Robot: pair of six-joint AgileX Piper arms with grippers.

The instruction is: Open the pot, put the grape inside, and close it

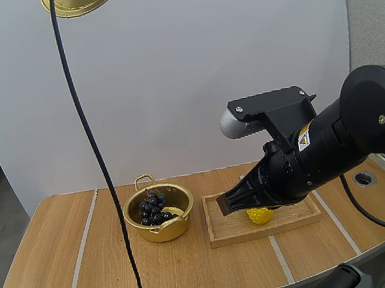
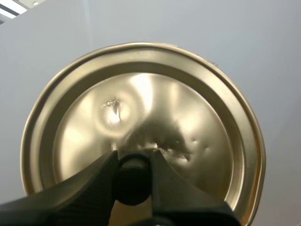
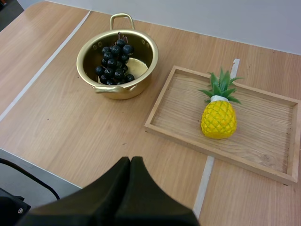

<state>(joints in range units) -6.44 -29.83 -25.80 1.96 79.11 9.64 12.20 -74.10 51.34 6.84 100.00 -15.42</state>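
Table (image 1: 64, 257): carries the pot and the wooden tray side by side, near each other but apart.
Right arm (image 1: 337, 140): hangs over the tray. Its jaws are clenched together on nothing, beside the pot but well apart from the lid.
Wooden tray (image 3: 263, 141): holds a toy pineapple (image 3: 218, 117), which is no part of the task.
Pot (image 3: 117, 89): stands upright and open on the table.
Lid (image 2: 141, 108): hangs high above the table, well apart from the pot. Likely risk: if it comes down off-centre, its rim may catch the pot's edge and sit tilted, or nudge the pot.
Grapes (image 3: 113, 63): already lie inside the pot, far below the left jaws. The stem pokes up near the rim and may keep the lid from seating.
Knob (image 2: 133, 181): pinched between the left jaws. The hold is small, so the lid may swing or slip.
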